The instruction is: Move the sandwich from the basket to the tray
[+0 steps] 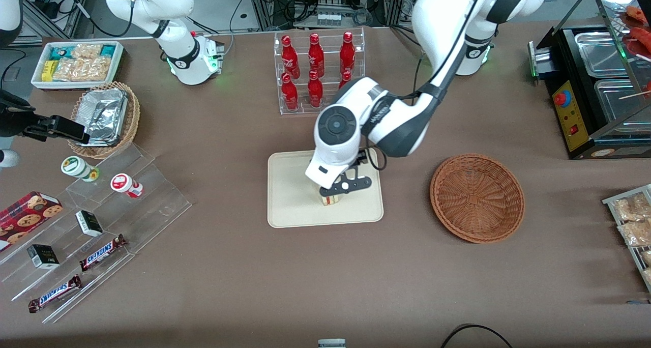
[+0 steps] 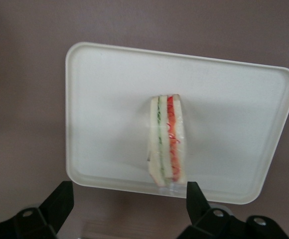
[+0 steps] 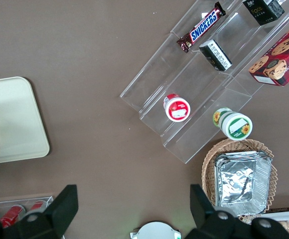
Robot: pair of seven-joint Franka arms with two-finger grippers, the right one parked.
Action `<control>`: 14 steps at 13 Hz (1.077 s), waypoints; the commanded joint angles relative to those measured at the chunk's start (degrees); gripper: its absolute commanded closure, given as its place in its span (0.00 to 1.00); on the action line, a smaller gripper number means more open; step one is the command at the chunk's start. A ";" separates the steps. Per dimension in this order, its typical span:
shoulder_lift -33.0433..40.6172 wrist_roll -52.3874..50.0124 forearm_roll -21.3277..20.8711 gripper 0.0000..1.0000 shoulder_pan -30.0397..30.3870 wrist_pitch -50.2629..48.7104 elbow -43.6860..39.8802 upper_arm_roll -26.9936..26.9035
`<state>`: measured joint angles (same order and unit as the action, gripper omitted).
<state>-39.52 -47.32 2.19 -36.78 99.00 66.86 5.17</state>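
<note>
Sandwich point(image 1: 331, 200) stands on edge on the tray point(image 1: 290, 205), near its middle, half hidden there under the gripper point(image 1: 342, 189). Only the wrist view shows the gripper point(image 2: 129, 199) open, fingers point(image 2: 195, 196) clear of the wrapper. Farther along the desk point(image 1: 254, 277), the basket point(image 1: 477, 197) sits beside the tray.

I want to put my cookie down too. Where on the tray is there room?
The tray is bare all around the sandwich, widest toward its corners. The middle is crowded: the open pincer hangs right above the sandwich. The basket beside the tray holds nothing.
</note>
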 commanded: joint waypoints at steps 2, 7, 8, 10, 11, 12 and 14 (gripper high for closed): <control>9.88 11.01 -0.17 0.00 4.33 -2.49 9.49 -2.27; 18.77 29.02 -0.17 0.00 15.15 -3.64 18.74 -2.36; 20.26 32.96 -0.17 0.00 18.12 -3.99 20.31 -2.27; 23.95 38.52 -0.25 0.00 21.38 -3.99 23.74 -2.36; 25.79 39.49 -0.43 0.00 22.88 -3.99 25.15 -2.36; 27.64 40.98 -0.61 0.00 23.68 -4.08 26.47 -2.36; 31.68 42.14 -1.83 0.00 24.73 -4.43 29.19 -2.62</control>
<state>-13.80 -6.44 1.85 -12.81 94.69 90.92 2.24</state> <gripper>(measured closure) 0.000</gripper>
